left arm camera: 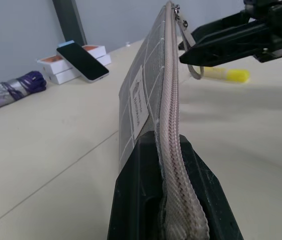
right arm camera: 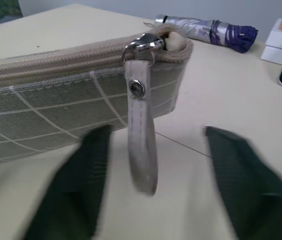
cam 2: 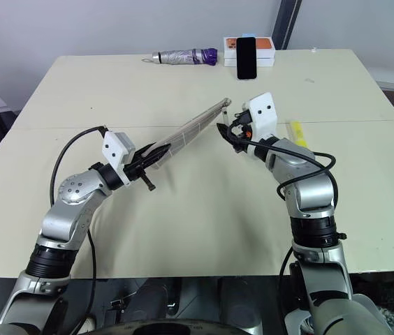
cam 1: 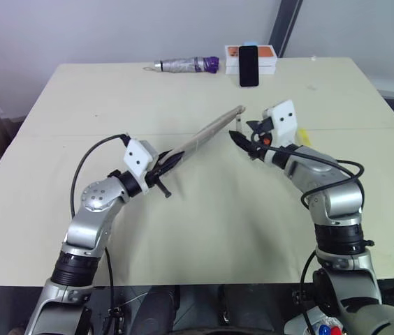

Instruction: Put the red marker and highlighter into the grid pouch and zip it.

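Grid pouch held aloft over the table, zipper closed along its top edge

The left gripper is clamped on one end of the grid pouch, holding it above the table; at the pouch's far end the right gripper stands open, fingers either side of the hanging pull strap without touching it. The yellow highlighter lies on the table just beyond that gripper. The pouch's contents cannot be seen.

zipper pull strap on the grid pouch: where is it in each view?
Left eye: zipper pull strap, at the raised pouch end.
Right eye, same end, by the right gripper.
Left wrist, far end of the zipper.
Right wrist, hanging between the open fingers.
Shared landmark: umbrella.
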